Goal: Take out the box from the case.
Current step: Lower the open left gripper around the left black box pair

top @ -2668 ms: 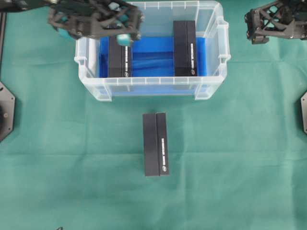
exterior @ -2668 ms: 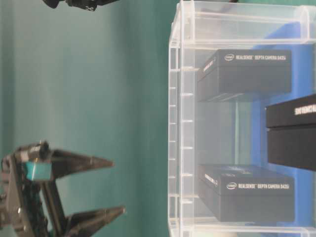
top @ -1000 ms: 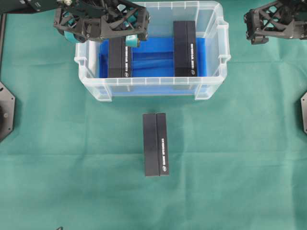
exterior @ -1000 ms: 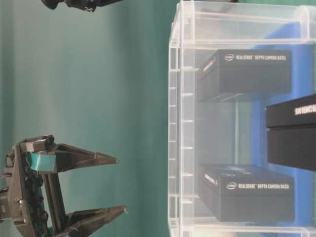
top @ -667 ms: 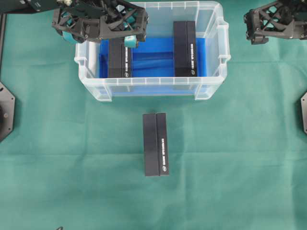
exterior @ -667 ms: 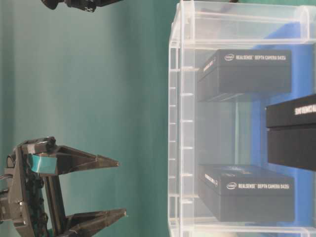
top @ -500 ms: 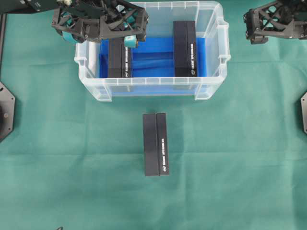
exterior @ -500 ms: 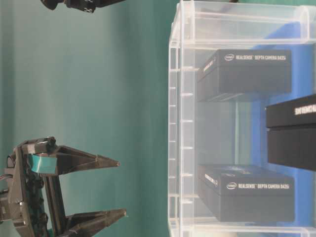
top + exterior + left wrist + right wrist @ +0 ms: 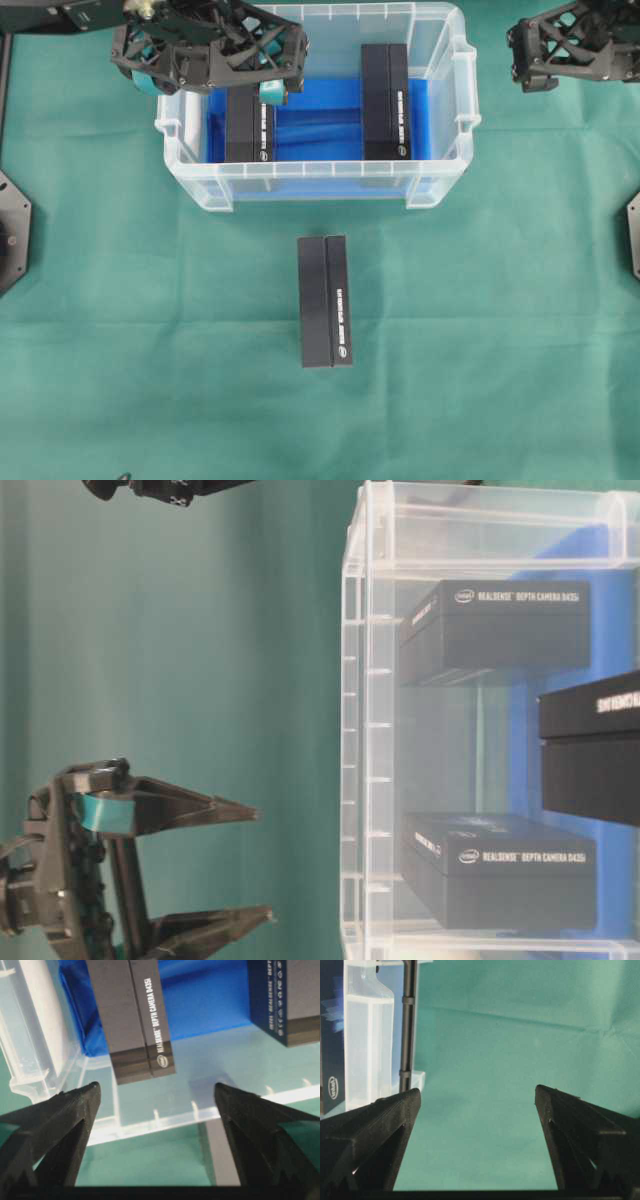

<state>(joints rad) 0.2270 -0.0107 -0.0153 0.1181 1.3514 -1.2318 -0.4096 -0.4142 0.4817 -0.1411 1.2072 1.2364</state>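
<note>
Beyond the case (image 9: 315, 185): third box (image 9: 325, 300)

The left gripper (image 9: 268, 75) hangs at the upper left of the overhead view, its dark open-frame wrist stretched sideways with teal pads showing. Its jaws stand wide apart with nothing between them, and the two black fingers (image 9: 60, 1125) taper to points in the wrist view. In the table-level view it (image 9: 255, 865) points down, fingers spread. The right gripper (image 9: 530, 62) sits at the upper right corner, also spread wide and holding nothing, its fingers (image 9: 580, 1130) parted.
</note>
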